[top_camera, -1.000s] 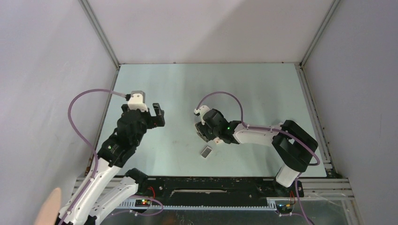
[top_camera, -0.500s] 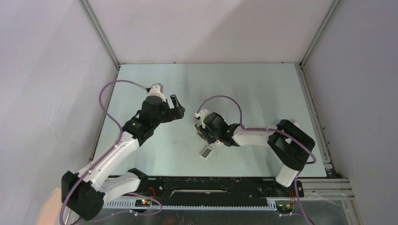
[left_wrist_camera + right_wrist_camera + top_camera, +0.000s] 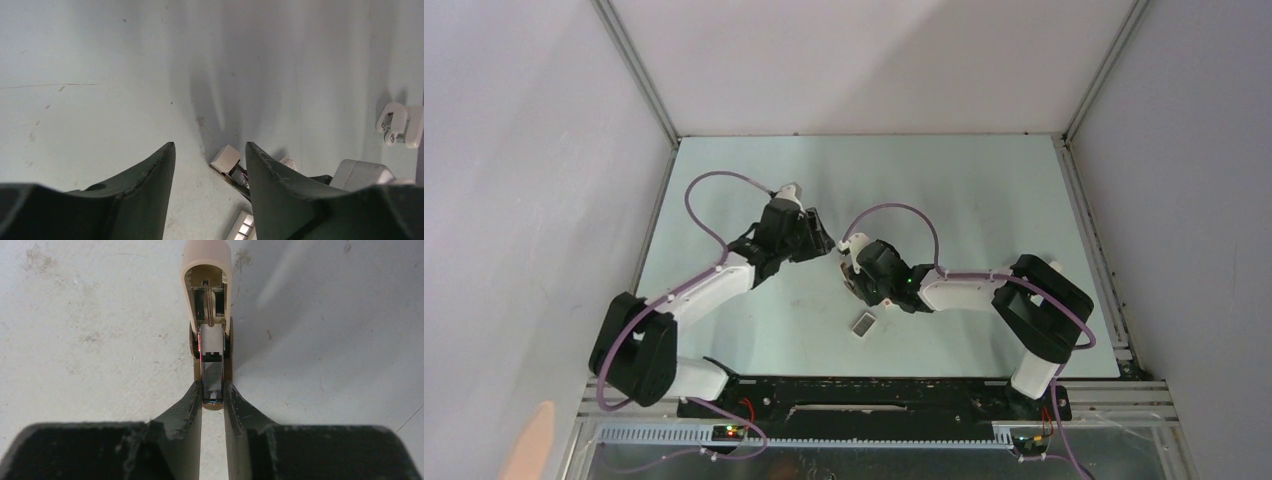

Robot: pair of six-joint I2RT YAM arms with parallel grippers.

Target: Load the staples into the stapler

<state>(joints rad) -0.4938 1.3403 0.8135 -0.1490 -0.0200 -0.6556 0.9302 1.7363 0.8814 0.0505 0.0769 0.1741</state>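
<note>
while the stapler lay opened flat on the table, the right gripper pinched its base from both sides, the two fingers pressed against the narrow metal magazine. in the right wrist view the beige cover pointed to 12 o'clock, its spring exposed and the channel facing up. in the overhead view the left gripper hovered just at 10 o'clock of the right one, its fingers spread part way and holding nothing. one end of the stapler showed beyond its tips. the staples, a small grey rectangular block, lay on the table near the right gripper at its 6 o'clock, apart from both claws and not yet loaded.

the step in hand appeared to be bracing the opened stapler as the left gripper closed in on its free end. to do this well, the right claw needed a firm, square pinch low on the base, so that the channel would sit level and not skate on the smooth surface. the left claw had to stay open enough to take the free end by its sides, and to come down on it without brushing the right wrist. the strip was best lowered in line with the channel, not tilted. a skewed strip was likely to jam or break up.
</note>
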